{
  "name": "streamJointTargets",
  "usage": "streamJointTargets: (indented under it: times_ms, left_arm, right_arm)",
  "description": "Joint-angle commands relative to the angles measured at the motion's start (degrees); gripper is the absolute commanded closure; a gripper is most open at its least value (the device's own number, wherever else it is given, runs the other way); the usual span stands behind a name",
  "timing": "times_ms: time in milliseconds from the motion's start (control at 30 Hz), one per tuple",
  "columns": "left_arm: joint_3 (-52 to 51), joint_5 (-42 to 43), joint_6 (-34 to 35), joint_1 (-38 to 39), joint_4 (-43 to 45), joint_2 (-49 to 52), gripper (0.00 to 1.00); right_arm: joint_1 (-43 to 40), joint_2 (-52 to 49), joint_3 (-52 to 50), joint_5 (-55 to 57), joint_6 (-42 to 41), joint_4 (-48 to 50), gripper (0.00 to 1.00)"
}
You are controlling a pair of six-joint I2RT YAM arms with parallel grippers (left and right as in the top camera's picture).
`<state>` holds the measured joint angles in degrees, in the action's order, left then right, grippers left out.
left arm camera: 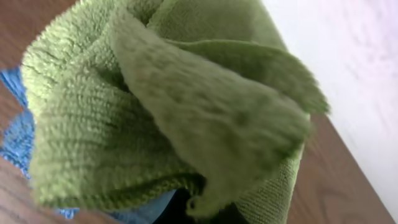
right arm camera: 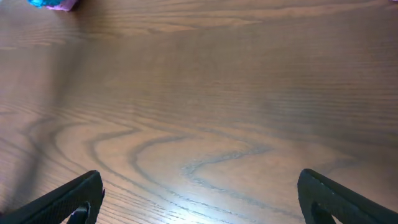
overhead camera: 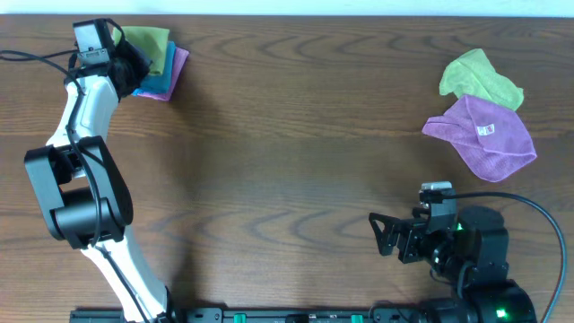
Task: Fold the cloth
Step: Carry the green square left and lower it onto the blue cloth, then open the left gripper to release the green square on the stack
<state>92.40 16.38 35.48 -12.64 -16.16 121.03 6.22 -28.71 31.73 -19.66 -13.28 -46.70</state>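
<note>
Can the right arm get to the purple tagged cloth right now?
Likely yes: the right gripper is open and empty, and only bare table lies between it and the purple cloth, though it points left, away from it.

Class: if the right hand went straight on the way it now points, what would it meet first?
The way looks free: the open right hand faces only bare table, as far as its wrist view shows. The far cloth pile sits off to one side, though depth is unclear.
</note>
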Motion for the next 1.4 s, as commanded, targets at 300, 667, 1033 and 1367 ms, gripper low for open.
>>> streamJointTargets:
  times_ms: [300,667,1033,1367]
  left_arm:
    - [1.2,2.97,-3.45,-0.11,-4.81,0.7,0.8]
    - [1.22,2.95,-6.01,-2.08,-5.57,-1.33,0.05]
    - [1.2,2.54,-15.87,-3.85,-14.36,-12.87,0.05]
    - [1.22,2.8,-16.24,-3.85,-22.25,-20.2,0.05]
  right_arm:
    - [-0.42,0.26,-0.31,0.15,-0.87,-0.07,0.01]
    - [-0.42,0.26,-0.31,0.15,-0.87,-0.07,0.01]
    - [-0.42,0.26,-0.31,0.15,-0.87,-0.07,0.01]
    - [-0.42,0.26,-0.31,0.15,-0.87,-0.07,0.01]
